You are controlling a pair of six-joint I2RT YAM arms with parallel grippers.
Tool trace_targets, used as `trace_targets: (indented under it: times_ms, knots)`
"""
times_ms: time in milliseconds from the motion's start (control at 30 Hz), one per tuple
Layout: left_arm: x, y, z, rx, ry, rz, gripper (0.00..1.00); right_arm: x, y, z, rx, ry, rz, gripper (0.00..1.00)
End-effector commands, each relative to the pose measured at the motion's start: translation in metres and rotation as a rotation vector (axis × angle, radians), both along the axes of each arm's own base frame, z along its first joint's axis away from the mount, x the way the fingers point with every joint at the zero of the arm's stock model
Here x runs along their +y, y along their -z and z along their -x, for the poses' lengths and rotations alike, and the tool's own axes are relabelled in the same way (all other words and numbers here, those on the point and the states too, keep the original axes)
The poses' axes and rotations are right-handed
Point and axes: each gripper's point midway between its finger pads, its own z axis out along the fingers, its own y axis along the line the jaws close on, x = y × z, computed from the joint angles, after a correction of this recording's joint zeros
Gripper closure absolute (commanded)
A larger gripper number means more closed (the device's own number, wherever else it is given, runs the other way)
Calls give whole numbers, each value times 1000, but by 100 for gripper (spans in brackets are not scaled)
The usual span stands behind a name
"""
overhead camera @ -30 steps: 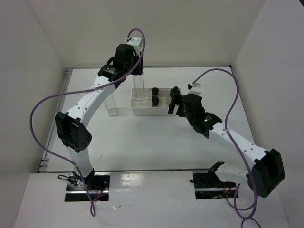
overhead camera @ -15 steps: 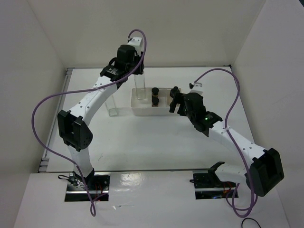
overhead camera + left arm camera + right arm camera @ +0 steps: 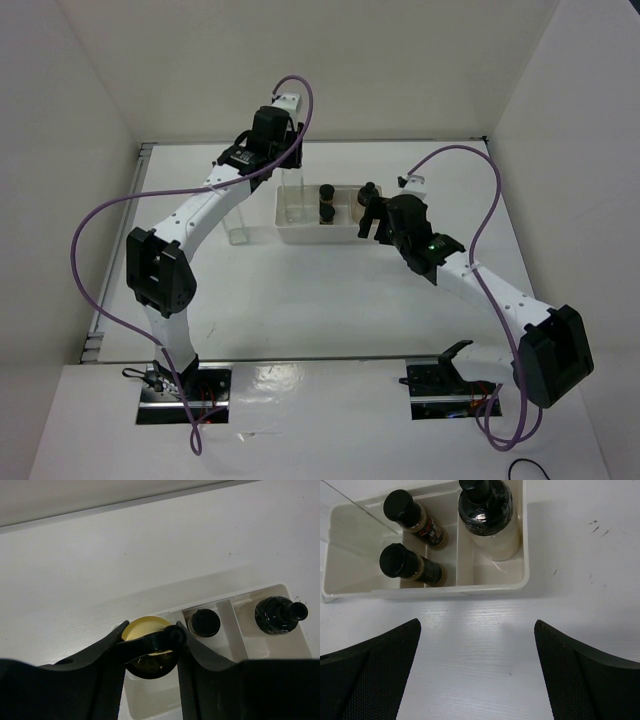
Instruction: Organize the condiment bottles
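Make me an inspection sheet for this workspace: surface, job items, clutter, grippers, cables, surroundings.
Surface: white table, a few dark specks.
Job's things: first tall bottle in the tray's left compartment; second tall bottle on the table left of it; two spice jars in the middle; whitish jar on the right.
Clutter: nothing seen.
Grippers: left gripper shut on the first bottle's gold top; right gripper open, empty, facing the tray.
Cables: purple cables loop off both arms.
Surroundings: white walls.

A white three-compartment tray (image 3: 315,236) sits toward the far side of the white table (image 3: 330,300)
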Motion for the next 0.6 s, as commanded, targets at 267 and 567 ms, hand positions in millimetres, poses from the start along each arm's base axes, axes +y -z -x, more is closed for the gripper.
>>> trace_targets:
  times_ms: [267, 567]
  knots:
    - [-5, -33, -16, -133, -31, 69, 98, 1, -9, -9, -41, 1, -11, 2]
    - [-5, -19, -16, -108, -31, 56, 93, 2, -6, -9, -33, 1, -6, 2]
